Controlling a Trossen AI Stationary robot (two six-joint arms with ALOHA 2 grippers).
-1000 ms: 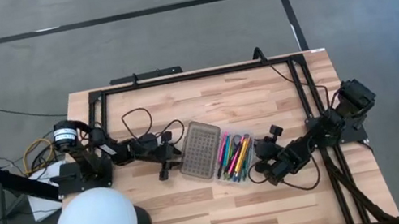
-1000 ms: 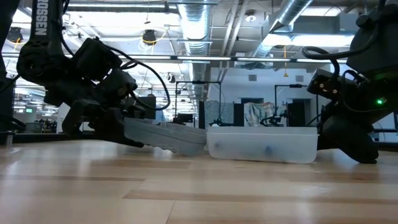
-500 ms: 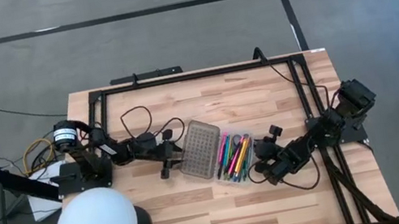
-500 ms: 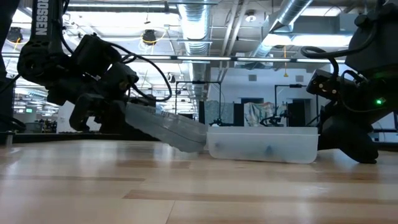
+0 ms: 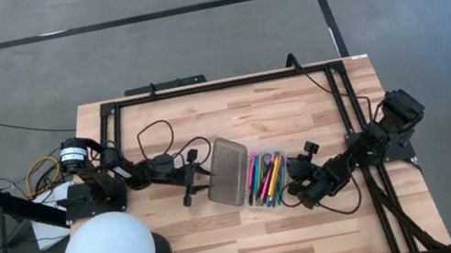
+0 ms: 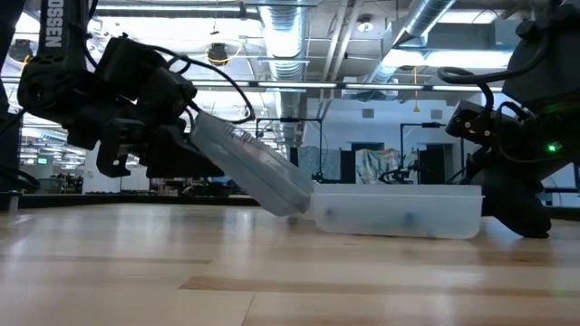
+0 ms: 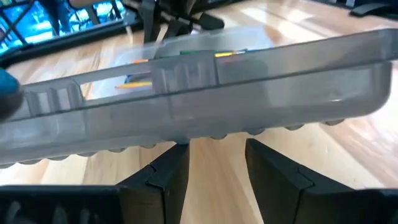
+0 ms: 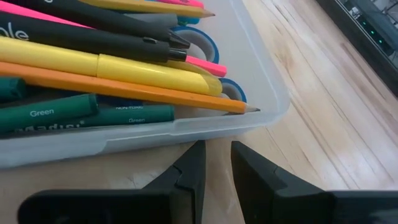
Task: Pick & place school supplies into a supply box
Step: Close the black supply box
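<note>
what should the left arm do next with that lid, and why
Probably keep swinging the lid up and over the supply box to close it. In the low view the lid stands tilted, hinged at the box's near edge, with the left gripper under it. The pens and pencils already lie inside, and the right gripper sits against the box's far end, likely bracing it.

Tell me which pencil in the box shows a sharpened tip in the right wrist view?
The orange pencil: its sharpened point sticks out near the box corner; a yellow pencil at the top shows one too.

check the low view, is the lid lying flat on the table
No, the lid slants up from the supply box toward the left tool.
</note>
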